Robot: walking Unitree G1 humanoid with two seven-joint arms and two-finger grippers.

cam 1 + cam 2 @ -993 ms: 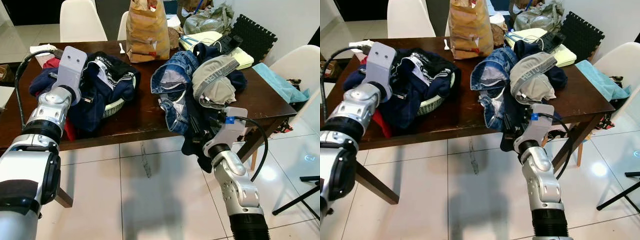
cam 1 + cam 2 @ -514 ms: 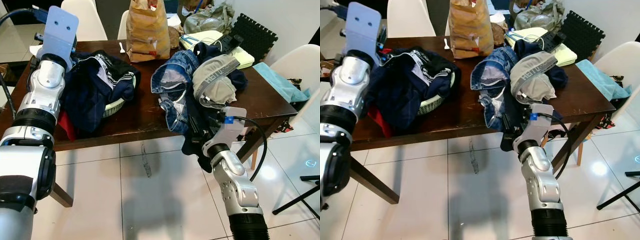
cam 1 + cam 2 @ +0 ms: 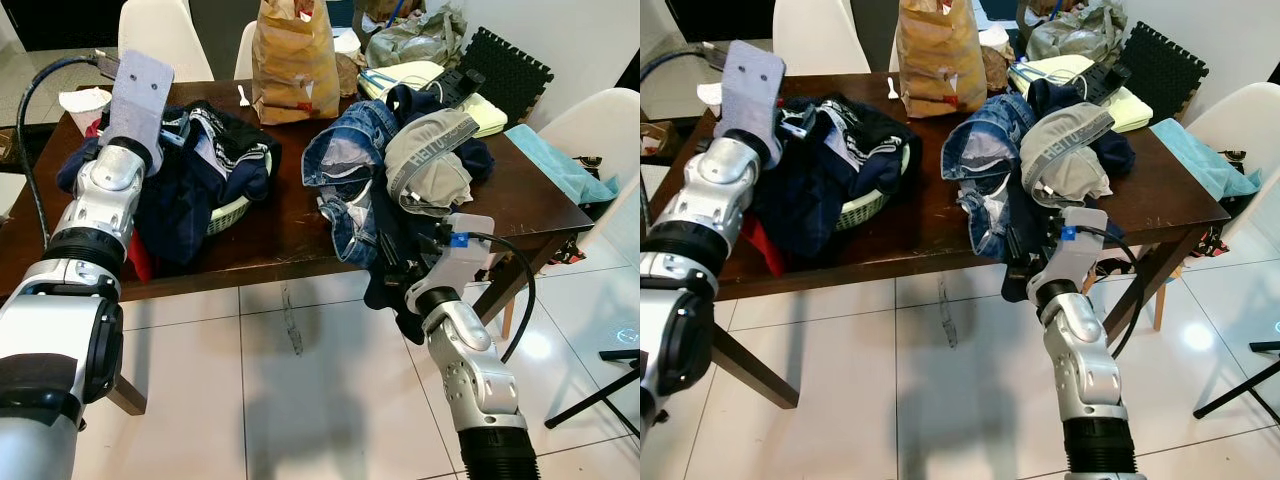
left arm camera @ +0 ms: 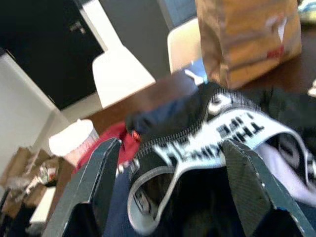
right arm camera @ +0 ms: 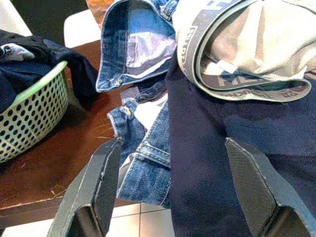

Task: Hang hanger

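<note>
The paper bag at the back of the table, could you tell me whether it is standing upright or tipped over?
Upright. The brown paper bag stands tall on its base on the dark wooden table, crumpled top uppermost.

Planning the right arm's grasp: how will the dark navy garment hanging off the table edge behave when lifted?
The dark navy garment is probably floppy: it drapes in folds over the table edge. It may drag the jeans lying against it. Likely light, unlikely to slip.

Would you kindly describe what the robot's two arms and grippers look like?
Both arms are silver, jointed metal with ribbed black cuffs. A flat grey plate with small holes sits on each wrist; the right one carries a small blue tag. A black cable loops from each wrist. The left gripper and right gripper each have two long black textured fingers.
</note>
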